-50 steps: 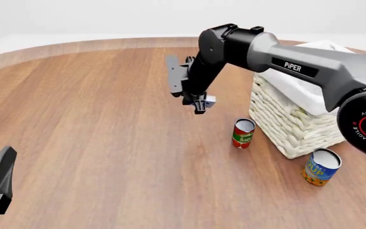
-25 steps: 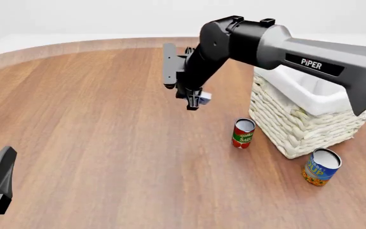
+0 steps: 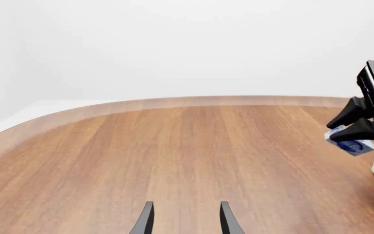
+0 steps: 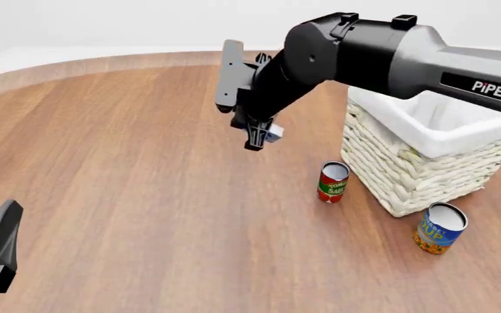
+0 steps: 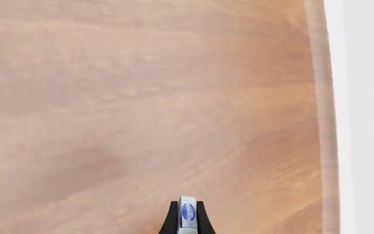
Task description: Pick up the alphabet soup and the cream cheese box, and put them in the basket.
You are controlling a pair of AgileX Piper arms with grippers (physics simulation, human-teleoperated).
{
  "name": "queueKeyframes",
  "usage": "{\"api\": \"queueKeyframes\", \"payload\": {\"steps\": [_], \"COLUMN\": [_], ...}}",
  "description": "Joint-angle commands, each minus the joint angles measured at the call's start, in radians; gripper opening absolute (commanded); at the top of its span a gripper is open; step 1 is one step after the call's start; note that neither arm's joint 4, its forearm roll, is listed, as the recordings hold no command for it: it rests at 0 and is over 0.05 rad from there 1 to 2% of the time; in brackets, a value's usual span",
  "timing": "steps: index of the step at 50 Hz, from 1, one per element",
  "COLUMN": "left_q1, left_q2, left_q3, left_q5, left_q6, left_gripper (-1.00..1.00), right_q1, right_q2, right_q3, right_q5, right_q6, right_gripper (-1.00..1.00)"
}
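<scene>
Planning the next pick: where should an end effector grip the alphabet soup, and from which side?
Probably from above, closing across the round sides just under the silver top. The alphabet soup stands upright with open table to its left, while the basket sits close behind it.

The table (image 4: 128, 163) is showing smooth, satin-finished wood grain. The basket (image 4: 407, 176) is looking like rough cream wicker, lined with soft white cloth. The alphabet soup (image 4: 440, 228) is wearing a glossy printed label under a pale metallic top. The right arm (image 4: 381, 55) is gleaming like dark semi-gloss plastic.
</scene>
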Motion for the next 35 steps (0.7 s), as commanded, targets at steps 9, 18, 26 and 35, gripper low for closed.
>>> {"api": "queueKeyframes", "payload": {"steps": [9,18,26,35], "left_q1": [0.0,0.0,0.0,0.0], "left_q2": [0.0,0.0,0.0,0.0], "left_q3": [0.0,0.0,0.0,0.0], "left_q5": [0.0,0.0,0.0,0.0], "left_q6": [0.0,0.0,0.0,0.0], "left_gripper": [1.0,1.0,1.0,1.0], "right_q1": [0.044,0.054,0.091,0.107], "right_q2": [-0.111,-0.167,-0.238,-0.283], "right_q3": [0.077,0.11,0.177,0.219], "right_q5": [-0.061,-0.092,-0.132,-0.148], "right_q6": [0.119,0.181,0.237,0.262], "right_gripper": [-1.0,-1.0,-1.0,-1.0]}}
